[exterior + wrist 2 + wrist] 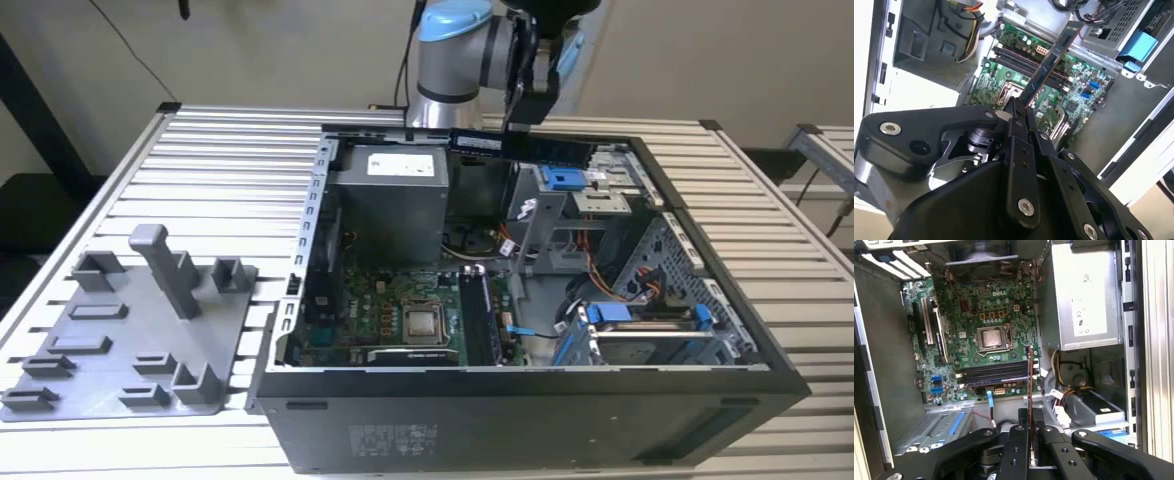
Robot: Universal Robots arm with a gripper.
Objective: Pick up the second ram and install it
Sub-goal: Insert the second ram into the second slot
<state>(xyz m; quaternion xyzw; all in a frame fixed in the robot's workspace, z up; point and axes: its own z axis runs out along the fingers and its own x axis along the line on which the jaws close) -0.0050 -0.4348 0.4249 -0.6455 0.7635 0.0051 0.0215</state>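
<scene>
Up over the back rim of the open case on the counter, exterior view: hanging there with the second ram held level in the gripper, well apart from the motherboard. Second wrist view: fingers clamped tight near the middle, one half of the stick poking out over the green board. First wrist view: seen edge-on, crosswise to the memory slots near the processor chip.
</scene>
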